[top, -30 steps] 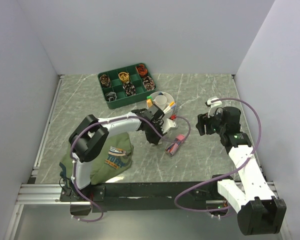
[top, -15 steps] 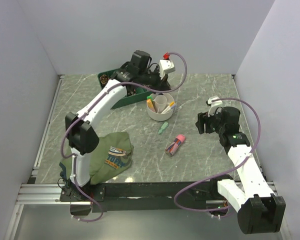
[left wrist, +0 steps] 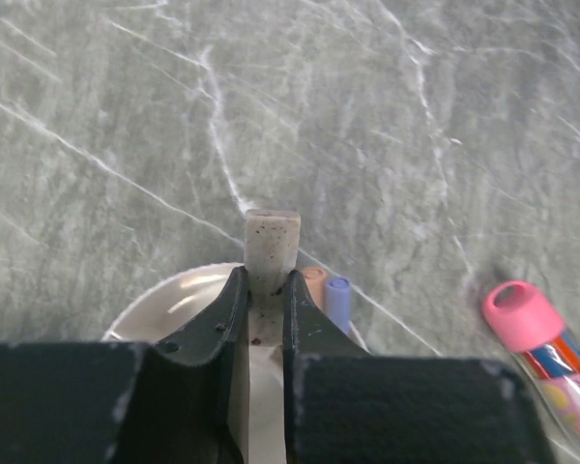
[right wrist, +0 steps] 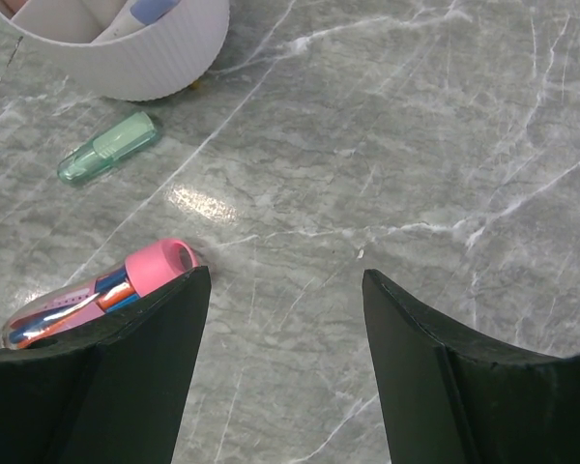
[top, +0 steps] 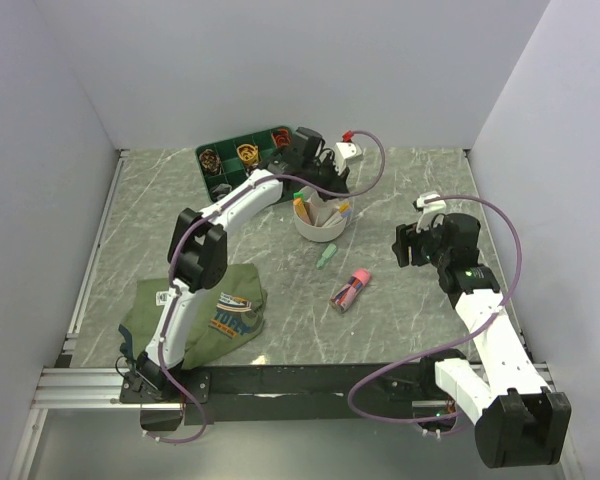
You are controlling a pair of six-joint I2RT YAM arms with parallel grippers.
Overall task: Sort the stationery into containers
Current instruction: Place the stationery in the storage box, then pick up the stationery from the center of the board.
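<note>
While in hand (left wrist: 266,279), white stub (left wrist: 272,237) tip-outward.

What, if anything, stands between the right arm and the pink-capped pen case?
Probably nothing: the right tool hangs open near the pink-capped case on the table, and the left tool, shut on a whitish stick, is away over the white cup.

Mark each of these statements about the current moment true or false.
1. The left gripper pinches a white stub above the white cup. True.
2. The right gripper holds the pink-capped case. False: its jaws stand open and empty, and the case lies on the table.
3. A green highlighter lies on the table outside the cup. True.
4. The olive shirt covers the green tray. False: they lie apart.
</note>
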